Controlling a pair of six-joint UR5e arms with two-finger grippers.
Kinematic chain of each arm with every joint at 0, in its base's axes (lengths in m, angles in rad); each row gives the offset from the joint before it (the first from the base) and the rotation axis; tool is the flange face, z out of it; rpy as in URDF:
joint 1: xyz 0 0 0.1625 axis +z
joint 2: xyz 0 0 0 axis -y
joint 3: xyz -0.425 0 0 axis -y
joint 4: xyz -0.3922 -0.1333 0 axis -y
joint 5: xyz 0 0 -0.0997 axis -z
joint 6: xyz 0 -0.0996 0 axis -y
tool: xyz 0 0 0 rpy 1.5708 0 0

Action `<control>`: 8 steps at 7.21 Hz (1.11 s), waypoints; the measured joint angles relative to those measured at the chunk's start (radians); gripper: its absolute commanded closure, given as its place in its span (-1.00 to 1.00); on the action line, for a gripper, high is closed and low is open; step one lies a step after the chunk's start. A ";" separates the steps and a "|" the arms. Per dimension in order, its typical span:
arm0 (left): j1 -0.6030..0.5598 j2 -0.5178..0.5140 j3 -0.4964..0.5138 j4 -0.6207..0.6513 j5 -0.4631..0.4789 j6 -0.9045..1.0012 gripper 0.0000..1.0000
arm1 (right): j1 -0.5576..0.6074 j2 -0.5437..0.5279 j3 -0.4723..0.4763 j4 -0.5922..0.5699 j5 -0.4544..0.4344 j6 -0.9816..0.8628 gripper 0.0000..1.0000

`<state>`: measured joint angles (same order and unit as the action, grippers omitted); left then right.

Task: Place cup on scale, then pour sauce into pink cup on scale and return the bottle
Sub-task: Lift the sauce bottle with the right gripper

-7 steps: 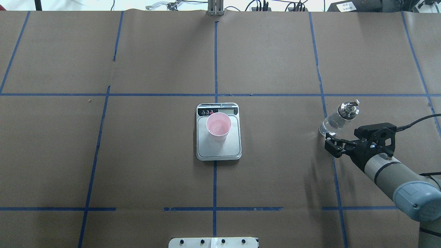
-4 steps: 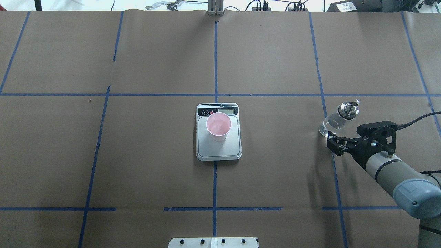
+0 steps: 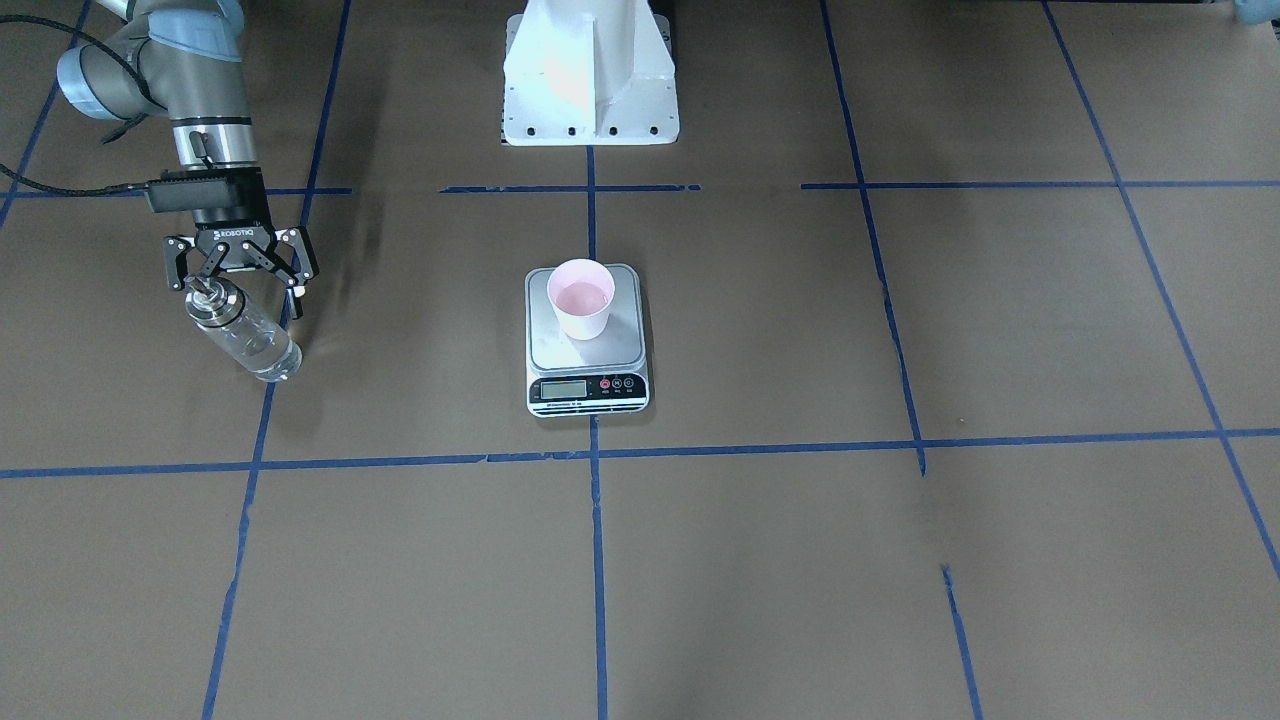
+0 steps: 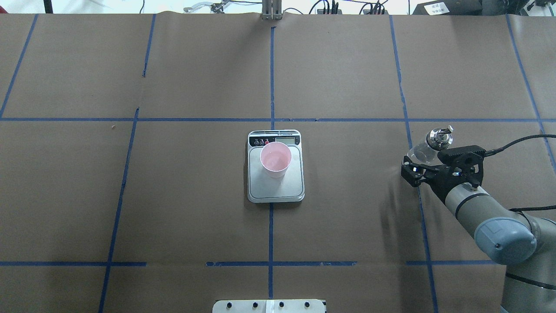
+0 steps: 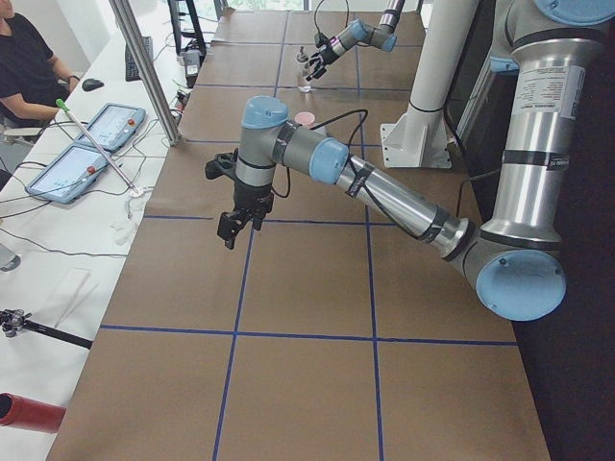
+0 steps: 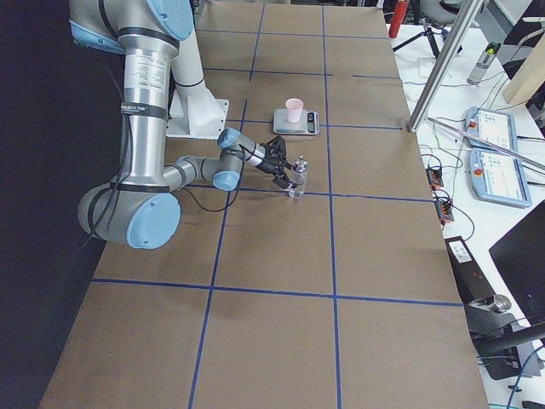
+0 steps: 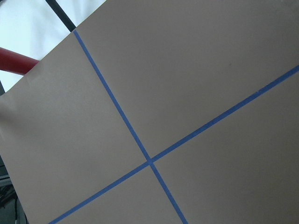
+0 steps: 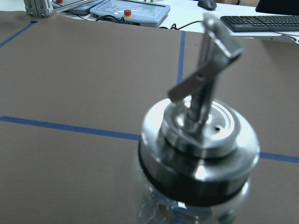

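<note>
The pale pink cup (image 4: 275,159) stands upright on the silver scale (image 4: 278,192) at mid-table, also in the front view as cup (image 3: 581,296) and scale (image 3: 588,388). The clear glass bottle (image 4: 438,138) with its silver collar and spout stands on the table to the right. My right gripper (image 4: 416,167) is open, its jaws just short of the bottle (image 3: 255,345), not closed on it. The right wrist view shows the collar and spout (image 8: 201,140) close up. My left gripper (image 5: 229,229) hangs over bare table far left; it is open.
The table is brown paper with a grid of blue tape. The white robot pedestal (image 3: 590,80) stands at the robot's edge. Tablets (image 5: 91,144) and an operator (image 5: 24,58) are beyond the far edge. Cables run along that side.
My right gripper has shifted only slightly beside the bottle, and now covers the bottle's lower body in the overhead view. It stays open. Cup, scale and bottle have not moved.
</note>
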<state>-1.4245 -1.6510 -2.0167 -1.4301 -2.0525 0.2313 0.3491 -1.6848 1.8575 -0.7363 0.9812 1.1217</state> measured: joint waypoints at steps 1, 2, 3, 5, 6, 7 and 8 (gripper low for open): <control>0.000 -0.001 -0.001 0.000 0.000 -0.002 -1.00 | 0.006 0.008 -0.014 0.000 -0.003 -0.003 -1.00; -0.001 -0.002 -0.001 0.000 0.000 -0.003 -1.00 | 0.011 0.010 -0.022 0.000 -0.004 -0.004 -1.00; -0.001 -0.002 -0.001 0.000 0.000 -0.004 -1.00 | 0.014 0.011 -0.027 0.000 -0.004 -0.005 -0.99; -0.001 -0.003 -0.003 0.000 0.000 -0.004 -1.00 | 0.021 0.013 -0.031 0.000 -0.004 -0.006 0.76; -0.001 -0.003 -0.004 0.000 0.000 -0.005 -1.00 | 0.026 0.014 -0.032 0.000 -0.003 -0.006 1.00; -0.001 -0.003 -0.006 0.000 0.000 -0.005 -1.00 | 0.034 0.016 -0.031 0.000 0.001 -0.005 1.00; -0.002 -0.003 -0.007 0.000 0.000 -0.006 -1.00 | 0.043 0.022 -0.025 0.000 0.004 -0.018 1.00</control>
<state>-1.4264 -1.6537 -2.0234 -1.4297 -2.0525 0.2257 0.3923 -1.6627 1.8323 -0.7363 0.9856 1.1038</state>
